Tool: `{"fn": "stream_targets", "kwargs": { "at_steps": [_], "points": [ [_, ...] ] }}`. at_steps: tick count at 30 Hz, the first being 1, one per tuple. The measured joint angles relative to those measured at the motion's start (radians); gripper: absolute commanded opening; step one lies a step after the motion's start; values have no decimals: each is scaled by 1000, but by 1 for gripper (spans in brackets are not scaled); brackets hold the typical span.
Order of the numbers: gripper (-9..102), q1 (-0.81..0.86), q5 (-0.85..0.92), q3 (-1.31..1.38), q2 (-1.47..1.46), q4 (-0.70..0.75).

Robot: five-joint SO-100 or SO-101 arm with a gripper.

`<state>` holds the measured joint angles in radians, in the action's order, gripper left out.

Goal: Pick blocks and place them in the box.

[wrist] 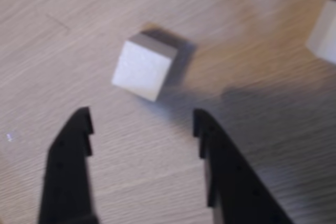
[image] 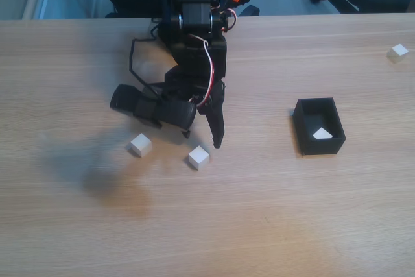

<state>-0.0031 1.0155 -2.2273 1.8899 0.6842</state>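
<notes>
Approaching a block is the step in hand: the gripper hangs partly open and empty just short of that cube, well apart from the box, which already holds one block. Next it must advance until the fingers straddle the cube, then close. Another cube beside it is blurred and cut off by the wrist view's edge.

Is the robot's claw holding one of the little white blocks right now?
No, nothing is held. The gripper has its jaws open, with bare table between them; the nearest white cube sits just beyond the tips, untouched.
</notes>
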Motion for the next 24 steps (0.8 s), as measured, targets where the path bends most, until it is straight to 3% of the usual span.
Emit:
{"fn": "stream_targets", "kwargs": {
  "at_steps": [24],
  "points": [
    [18, -15, -12, 83, -183, -98]
  ]
}}
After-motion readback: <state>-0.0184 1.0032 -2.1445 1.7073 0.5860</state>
